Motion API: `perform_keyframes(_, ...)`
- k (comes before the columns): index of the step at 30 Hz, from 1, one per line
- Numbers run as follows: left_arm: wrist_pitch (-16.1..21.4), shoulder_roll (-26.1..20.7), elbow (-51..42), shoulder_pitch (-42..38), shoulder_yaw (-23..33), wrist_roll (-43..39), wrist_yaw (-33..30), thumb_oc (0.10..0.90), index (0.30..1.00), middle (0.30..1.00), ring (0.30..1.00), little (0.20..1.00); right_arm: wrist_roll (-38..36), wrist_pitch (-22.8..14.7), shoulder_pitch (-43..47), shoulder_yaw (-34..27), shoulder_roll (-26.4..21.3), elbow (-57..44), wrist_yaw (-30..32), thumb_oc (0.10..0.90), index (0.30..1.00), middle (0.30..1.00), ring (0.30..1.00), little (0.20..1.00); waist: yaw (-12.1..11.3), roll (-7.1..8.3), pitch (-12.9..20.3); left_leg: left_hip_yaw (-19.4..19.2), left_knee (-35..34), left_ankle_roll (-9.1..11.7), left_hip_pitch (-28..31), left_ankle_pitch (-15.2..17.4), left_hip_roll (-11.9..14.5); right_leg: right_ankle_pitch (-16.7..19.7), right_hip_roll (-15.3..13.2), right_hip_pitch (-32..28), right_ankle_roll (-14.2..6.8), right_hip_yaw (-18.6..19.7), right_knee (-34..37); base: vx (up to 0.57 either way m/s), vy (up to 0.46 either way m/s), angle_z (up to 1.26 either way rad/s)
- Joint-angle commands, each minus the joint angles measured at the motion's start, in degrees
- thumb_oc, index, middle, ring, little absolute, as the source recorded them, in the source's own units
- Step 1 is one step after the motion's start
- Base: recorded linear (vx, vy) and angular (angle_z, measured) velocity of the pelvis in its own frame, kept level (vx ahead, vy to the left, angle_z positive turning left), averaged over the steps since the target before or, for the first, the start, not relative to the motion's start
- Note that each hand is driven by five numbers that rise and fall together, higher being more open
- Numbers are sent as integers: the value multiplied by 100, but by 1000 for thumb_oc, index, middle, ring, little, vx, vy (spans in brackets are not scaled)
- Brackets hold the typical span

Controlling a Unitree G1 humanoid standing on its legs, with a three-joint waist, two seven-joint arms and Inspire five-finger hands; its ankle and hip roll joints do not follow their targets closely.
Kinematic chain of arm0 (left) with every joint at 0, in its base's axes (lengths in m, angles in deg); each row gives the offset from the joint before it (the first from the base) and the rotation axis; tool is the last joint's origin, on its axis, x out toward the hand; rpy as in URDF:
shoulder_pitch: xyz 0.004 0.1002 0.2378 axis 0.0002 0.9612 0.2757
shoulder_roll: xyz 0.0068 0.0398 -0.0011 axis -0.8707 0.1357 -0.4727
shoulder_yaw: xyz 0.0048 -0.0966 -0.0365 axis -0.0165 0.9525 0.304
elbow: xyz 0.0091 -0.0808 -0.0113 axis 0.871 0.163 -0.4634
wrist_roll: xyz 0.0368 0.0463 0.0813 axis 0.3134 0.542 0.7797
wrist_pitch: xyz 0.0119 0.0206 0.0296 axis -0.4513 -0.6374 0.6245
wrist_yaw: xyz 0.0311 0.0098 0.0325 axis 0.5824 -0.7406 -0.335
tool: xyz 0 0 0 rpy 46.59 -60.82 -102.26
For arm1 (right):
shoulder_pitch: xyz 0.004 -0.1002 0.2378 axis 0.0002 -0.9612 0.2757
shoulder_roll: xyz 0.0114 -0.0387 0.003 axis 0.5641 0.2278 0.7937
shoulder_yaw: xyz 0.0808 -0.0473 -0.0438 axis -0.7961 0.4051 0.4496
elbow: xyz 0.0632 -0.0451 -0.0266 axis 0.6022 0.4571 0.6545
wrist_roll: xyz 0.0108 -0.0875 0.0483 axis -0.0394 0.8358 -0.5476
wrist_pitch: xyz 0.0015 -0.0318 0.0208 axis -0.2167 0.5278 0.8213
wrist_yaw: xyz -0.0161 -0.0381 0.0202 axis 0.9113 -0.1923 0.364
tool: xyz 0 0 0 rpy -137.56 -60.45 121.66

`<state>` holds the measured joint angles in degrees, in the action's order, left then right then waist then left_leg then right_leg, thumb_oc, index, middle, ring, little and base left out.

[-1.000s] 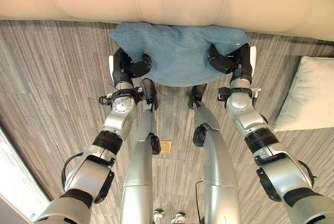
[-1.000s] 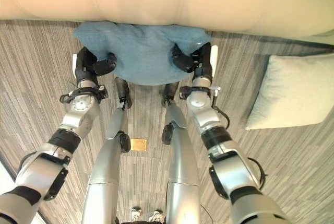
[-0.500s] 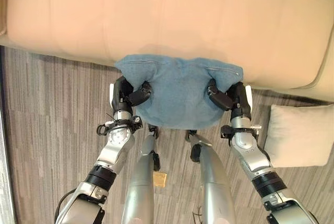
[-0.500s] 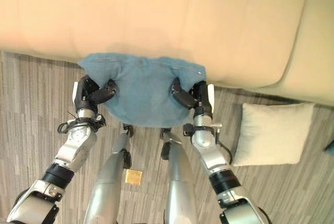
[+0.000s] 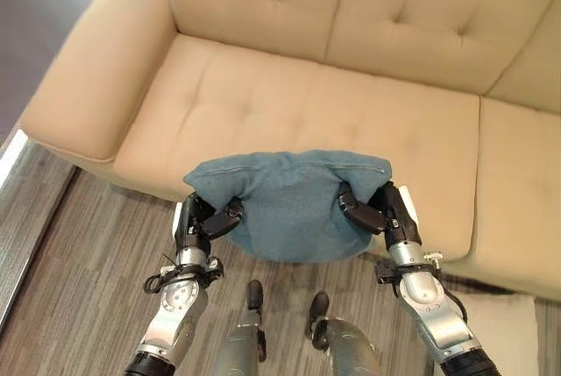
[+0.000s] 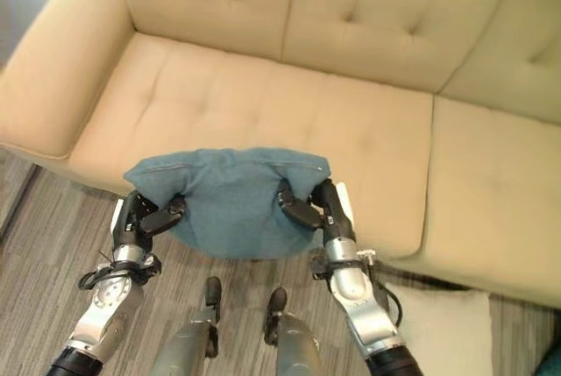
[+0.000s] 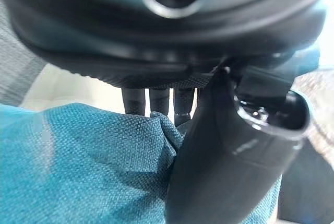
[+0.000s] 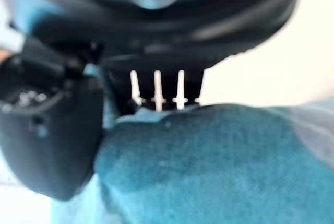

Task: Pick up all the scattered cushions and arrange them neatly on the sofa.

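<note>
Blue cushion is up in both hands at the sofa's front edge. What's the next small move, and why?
Probably turn left with it, toward the sofa's left armrest end. The left hand and right hand pinch the blue cushion at its two sides, but it hangs across the beige sofa's front edge, partly above the floor, so releasing now might drop it.

The sofa's left seat (image 5: 289,113) lies bare from the armrest (image 5: 96,69) to the seam with the right seat (image 5: 517,183), which is also bare. The blue cushion (image 5: 294,201), pinched between left hand (image 5: 200,223) and right hand (image 5: 379,211), overhangs the seat's front edge. A pale cushion (image 6: 443,328) occupies the floor at the sofa's right front.
</note>
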<state>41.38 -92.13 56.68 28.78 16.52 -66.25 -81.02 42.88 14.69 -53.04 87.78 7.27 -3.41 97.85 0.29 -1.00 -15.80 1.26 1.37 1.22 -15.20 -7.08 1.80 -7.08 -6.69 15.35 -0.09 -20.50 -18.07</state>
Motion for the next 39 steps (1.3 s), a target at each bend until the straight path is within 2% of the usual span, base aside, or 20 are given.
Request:
perform_keyframes(1, 436, 35, -421, -63, -275, 175, 537, 400, 300, 300, 300, 300, 139, -747, 142, 90, 220, -709, -197, 400, 300, 300, 300, 300, -90, 197, 668, -376, 603, 245, 212, 879, 76, 108, -1, -797, -372, -102, 1137, 100, 70, 67)
perform_keyframes(2, 414, 27, -415, -49, -310, 190, 609, 400, 300, 300, 300, 300, 207, -690, 30, -28, 224, -734, -155, 400, 300, 300, 300, 300, -58, 208, 698, -549, 686, 245, 193, 889, 143, 93, -100, -943, -375, -388, 1174, 68, 66, 81)
perform_keyframes(6, 330, 20, -398, 166, -305, 166, 676, 400, 300, 300, 300, 300, 289, -607, -44, 10, 308, -719, -204, 400, 300, 300, 300, 300, -100, 222, 806, -772, 579, 193, 532, 1118, 221, 21, -189, -1173, -531, -545, 1062, 180, 156, 98)
perform_keyframes(9, 234, -45, -412, 360, -264, 212, 751, 400, 300, 300, 300, 300, 353, -536, -60, 75, 409, -653, -327, 400, 300, 300, 300, 300, -178, 273, 853, -782, 323, 20, 778, 1165, 67, 16, -417, -1105, -673, -477, 575, 97, 290, 42)
perform_keyframes(10, 228, -84, -434, 394, -237, 233, 750, 400, 300, 300, 300, 300, 376, -528, -50, 86, 440, -651, -345, 400, 300, 300, 300, 300, -187, 279, 837, -814, 271, -72, 806, 1068, 15, 171, -509, -1018, -649, -504, 389, 49, 407, 40)
perform_keyframes(11, 215, -184, -516, 443, -126, 349, 689, 400, 300, 300, 300, 300, 385, -521, 26, 179, 550, -652, -404, 400, 300, 300, 300, 300, -221, 329, 778, -804, 140, -212, 987, 1092, -92, 508, -705, -903, -826, -294, -115, 6, 288, 31)
perform_keyframes(13, 225, -206, -528, 461, -87, 375, 676, 400, 300, 300, 300, 300, 373, -508, 45, 192, 581, -657, -413, 400, 300, 300, 300, 300, -223, 326, 783, -793, 81, -241, 1055, 1089, -104, 545, -719, -841, -838, -186, -302, 67, 156, 24)
perform_keyframes(15, 264, -229, -554, 441, 2, 476, 619, 400, 300, 300, 300, 300, 350, -566, 69, 207, 653, -701, -426, 400, 300, 300, 300, 300, -219, 315, 782, -680, -47, -285, 1188, 1074, -131, 535, -586, -616, -882, 227, -610, 125, 126, 16)
perform_keyframes(16, 300, -204, -617, 388, 31, 516, 575, 400, 300, 300, 300, 300, 353, -568, 66, 156, 629, -804, -450, 400, 300, 300, 300, 300, -151, 318, 796, -500, -91, -275, 1249, 1062, -170, 262, -169, -473, -783, 777, -489, 115, 71, 17)
perform_keyframes(17, 300, -203, -617, 386, 31, 516, 575, 400, 300, 300, 300, 300, 352, -567, 67, 154, 628, -805, -451, 400, 300, 300, 300, 300, -154, 309, 814, -501, -92, -273, 1223, 1050, -158, 291, -154, -460, -777, 774, -459, 138, 36, 34)
perform_keyframes(18, 305, -191, -631, 332, 28, 572, 554, 400, 300, 300, 300, 300, 356, -586, 66, 110, 579, -794, -451, 400, 300, 300, 300, 300, -103, 335, 815, -345, -93, -273, 1234, 1048, -219, 176, 121, -390, -721, 1087, -265, 118, 5, 50)
perform_keyframes(21, 317, -119, -616, 183, -7, 549, 530, 400, 300, 300, 300, 300, 247, -588, 97, 52, 519, -717, -417, 400, 300, 300, 300, 300, 4, 427, 795, 48, -91, -284, 1244, 1063, -417, 373, 539, -112, -654, 1654, 398, 152, -30, 81)
perform_keyframes(25, 301, -39, -550, 86, -13, 567, 614, 400, 300, 300, 300, 300, 161, -602, 58, -21, 495, -720, -455, 400, 300, 300, 300, 300, 96, 477, 845, 289, 36, -195, 1303, 1208, -591, 439, 626, -286, -560, 1739, 816, 175, -78, 82)
perform_keyframes(28, 332, 109, -600, 183, -60, 371, 712, 400, 300, 300, 300, 300, 146, -594, -97, -138, 403, -754, -448, 400, 300, 300, 300, 300, 206, 467, 872, 192, 750, 13, 1135, 1447, -643, 397, 587, -569, -444, 1632, 960, 201, -96, 49)
perform_keyframes(30, 302, 158, -626, 147, -100, 256, 706, 400, 300, 300, 300, 300, 69, -577, -39, -176, 312, -766, -423, 400, 300, 300, 300, 300, 221, 496, 706, -209, 2039, 258, 413, 1191, -493, 380, 450, -808, -352, 1475, 1064, 55, -68, 55)
perform_keyframes(32, 302, 161, -617, 138, -102, 248, 708, 400, 300, 300, 300, 300, 33, -570, -37, -174, 311, -754, -424, 400, 300, 300, 300, 300, 231, 509, 696, -400, 2293, 227, 254, 1230, -366, 344, 420, -849, -317, 1429, 1091, 77, -51, 50)
perform_keyframes(33, 275, 105, -632, 122, -114, 275, 750, 400, 300, 300, 300, 300, -19, -544, -34, -194, 319, -754, -422, 400, 300, 300, 300, 300, 227, 530, 731, -659, 2227, 117, 102, 1379, -124, 238, 373, -943, -304, 1339, 1142, 118, -46, 23)
perform_keyframes(35, 216, 57, -659, 154, -103, 318, 766, 400, 300, 300, 300, 300, -40, -543, -67, -229, 330, -768, -414, 400, 300, 300, 300, 300, 194, 533, 811, -666, 1755, 64, 24, 1350, -5, 168, 371, -1061, -336, 1314, 1196, 240, 24, 14)
perform_keyframes(38, 138, 45, -744, 143, -123, 330, 794, 400, 300, 300, 300, 300, -72, -534, -184, -288, 345, -748, -401, 400, 300, 300, 300, 300, 144, 467, 852, -564, 732, 218, -139, 596, 247, -2, 455, -1306, -343, 1337, 1245, 269, 107, 10)
perform_keyframes(39, 137, 45, -744, 143, -123, 330, 793, 400, 300, 300, 300, 300, -72, -533, -185, -289, 345, -748, -402, 400, 300, 300, 300, 300, 144, 472, 850, -566, 709, 219, -124, 583, 242, -5, 450, -1310, -343, 1337, 1243, 212, 122, 4)
